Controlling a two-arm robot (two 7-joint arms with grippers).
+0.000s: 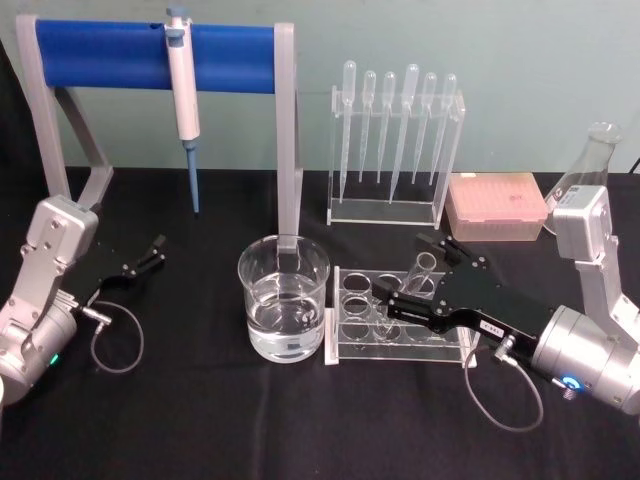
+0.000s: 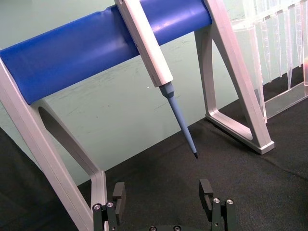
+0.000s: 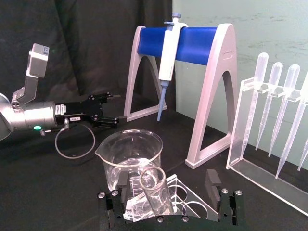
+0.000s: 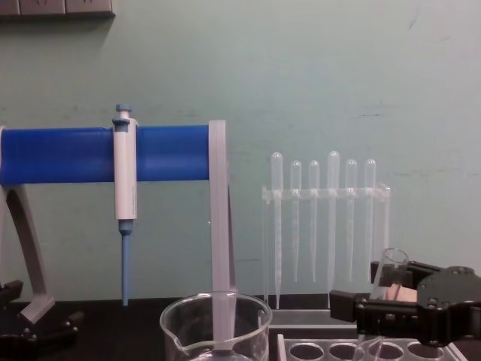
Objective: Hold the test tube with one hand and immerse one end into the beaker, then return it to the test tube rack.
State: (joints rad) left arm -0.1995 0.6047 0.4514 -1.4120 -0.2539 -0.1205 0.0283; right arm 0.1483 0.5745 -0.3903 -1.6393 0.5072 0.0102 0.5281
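The test tube point(image 1: 424, 274) leans in the clear rack point(image 1: 352, 338), its rim up, just right of the beaker point(image 1: 283, 300), which holds water. My right gripper point(image 1: 418, 272) is open, one finger on each side of the tube's upper part with a gap on both sides; the right wrist view shows the tube point(image 3: 155, 191) between the fingers point(image 3: 212, 181) and the beaker point(image 3: 130, 156) beyond. In the chest view, the right gripper point(image 4: 379, 292) straddles the tube point(image 4: 391, 272) beside the beaker point(image 4: 215, 325). My left gripper point(image 1: 143, 262) rests open at the far left, its fingertips point(image 2: 119, 192) apart.
A blue-barred stand point(image 1: 150, 45) with a hanging pipette point(image 1: 183, 95) rises behind the beaker. A rack of plastic pipettes point(image 1: 395, 135), a pink tip box point(image 1: 497, 205) and a glass flask point(image 1: 590, 165) stand at the back right. Black cloth covers the table.
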